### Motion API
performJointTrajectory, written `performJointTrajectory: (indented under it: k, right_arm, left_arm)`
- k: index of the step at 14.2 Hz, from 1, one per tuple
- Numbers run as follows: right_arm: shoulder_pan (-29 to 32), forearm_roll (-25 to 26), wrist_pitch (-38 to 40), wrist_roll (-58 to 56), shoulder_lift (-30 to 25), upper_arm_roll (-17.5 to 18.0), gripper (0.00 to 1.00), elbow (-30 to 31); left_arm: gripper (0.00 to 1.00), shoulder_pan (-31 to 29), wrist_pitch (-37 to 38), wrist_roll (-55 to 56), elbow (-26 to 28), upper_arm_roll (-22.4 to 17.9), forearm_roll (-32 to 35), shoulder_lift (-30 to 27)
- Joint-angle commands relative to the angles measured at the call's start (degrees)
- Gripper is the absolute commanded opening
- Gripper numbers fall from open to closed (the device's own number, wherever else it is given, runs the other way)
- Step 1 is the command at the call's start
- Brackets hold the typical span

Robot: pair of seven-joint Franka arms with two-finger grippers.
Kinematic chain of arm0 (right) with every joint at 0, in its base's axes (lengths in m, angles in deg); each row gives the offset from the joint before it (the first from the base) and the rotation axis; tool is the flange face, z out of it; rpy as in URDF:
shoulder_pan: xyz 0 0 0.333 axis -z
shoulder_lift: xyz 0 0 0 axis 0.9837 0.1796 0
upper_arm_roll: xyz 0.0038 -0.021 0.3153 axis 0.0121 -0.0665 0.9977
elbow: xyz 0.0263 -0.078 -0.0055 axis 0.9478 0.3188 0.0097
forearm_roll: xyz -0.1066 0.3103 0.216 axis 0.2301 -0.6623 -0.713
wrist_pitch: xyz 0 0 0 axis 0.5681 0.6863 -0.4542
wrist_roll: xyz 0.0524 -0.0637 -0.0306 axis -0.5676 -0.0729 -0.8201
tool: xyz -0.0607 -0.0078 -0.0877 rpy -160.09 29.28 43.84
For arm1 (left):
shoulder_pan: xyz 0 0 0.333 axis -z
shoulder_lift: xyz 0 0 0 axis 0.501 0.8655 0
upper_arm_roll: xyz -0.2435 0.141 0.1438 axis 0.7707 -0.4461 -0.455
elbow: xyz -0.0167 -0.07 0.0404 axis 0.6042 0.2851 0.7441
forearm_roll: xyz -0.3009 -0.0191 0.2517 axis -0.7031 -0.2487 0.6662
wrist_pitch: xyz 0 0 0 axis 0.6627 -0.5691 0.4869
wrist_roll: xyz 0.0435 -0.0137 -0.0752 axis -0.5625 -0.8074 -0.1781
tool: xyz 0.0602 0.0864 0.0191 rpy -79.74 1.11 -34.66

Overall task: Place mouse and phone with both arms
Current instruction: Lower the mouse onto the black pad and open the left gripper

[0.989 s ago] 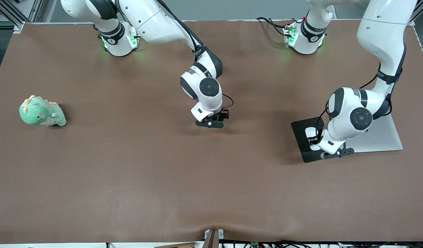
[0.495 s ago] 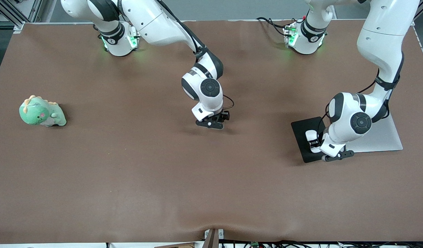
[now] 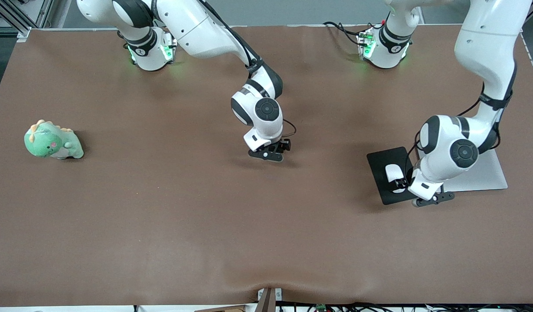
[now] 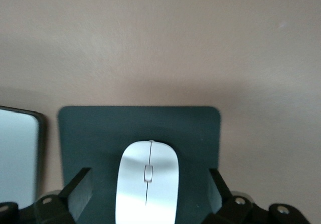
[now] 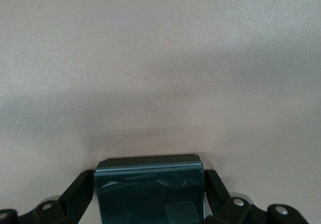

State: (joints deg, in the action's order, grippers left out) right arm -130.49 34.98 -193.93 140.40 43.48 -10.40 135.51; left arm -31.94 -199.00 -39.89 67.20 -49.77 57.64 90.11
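The white mouse (image 3: pixel 393 173) lies on a black pad (image 3: pixel 379 161) toward the left arm's end of the table. My left gripper (image 3: pixel 400 185) is just above it and open. In the left wrist view the fingers (image 4: pixel 80 190) stand wide of the mouse (image 4: pixel 148 166) on both sides without touching it. My right gripper (image 3: pixel 282 146) is low over the middle of the table, open around the black phone (image 5: pixel 150 186). Its fingers (image 5: pixel 79 194) stand at the phone's two sides. In the front view the phone is hidden under the hand.
A silver flat slab (image 3: pixel 487 173) lies beside the pad, partly under the left arm; its edge shows in the left wrist view (image 4: pixel 17 153). A green dinosaur plush (image 3: pixel 53 141) sits toward the right arm's end. Brown cloth covers the table.
My left hand has drawn back from the mouse toward the left arm's end of the table, so more of the mouse shows. The right gripper has barely shifted.
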Motion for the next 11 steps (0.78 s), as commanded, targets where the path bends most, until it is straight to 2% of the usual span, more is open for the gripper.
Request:
performJointTrajectory:
  k: [1,2,3,4,5,6,7,8,11]
  right_arm:
    - [-0.93,2.05,0.4,1.75,0.98,-0.59,1.0,-1.64]
    - [-1.19,2.23,0.4,1.75,0.98,-0.59,1.0,-1.64]
    - [-1.28,2.23,0.49,1.75,0.9,-0.59,0.9,-1.55]
    - [-1.28,2.23,0.58,1.75,0.81,-0.68,0.63,-1.46]
    - [-1.37,2.32,0.58,1.75,0.81,-0.77,0.41,-1.38]
    - [-1.28,2.75,0.67,1.67,0.55,-0.77,0.25,-1.38]
    - [-0.94,3.63,0.84,1.58,0.28,-1.2,0.15,-1.46]
    - [-0.76,4.07,1.02,1.4,-0.42,-1.73,0.08,-1.29]
    - [-0.23,4.16,5.39,-1.3,-4.89,-5.5,0.07,-1.11]
  left_arm:
    - [1.0,-0.58,13.46,-0.26,-6.15,0.48,1.43,-6.07]
    - [1.0,-0.58,19.17,-0.78,-10.01,0.56,1.43,-7.04]
    - [1.0,-0.58,24.8,-1.39,-14.14,0.56,1.34,-7.83]
    - [1.0,-0.67,30.07,-1.92,-18.09,0.65,1.08,-8.36]
    - [1.0,-0.5,35.7,-2.19,-22.4,0.74,0.99,-8.71]
    - [1.0,-0.5,40.8,-2.54,-26.09,0.74,1.08,-9.5]
    - [1.0,-0.5,44.07,-3.67,-27.7,1.0,0.9,-10.72]
    - [1.0,-0.41,45.49,-4.99,-27.71,0.83,0.9,-13.52]
    - [1.0,-0.41,49.36,-7.55,-26.75,1.62,0.64,-20.83]
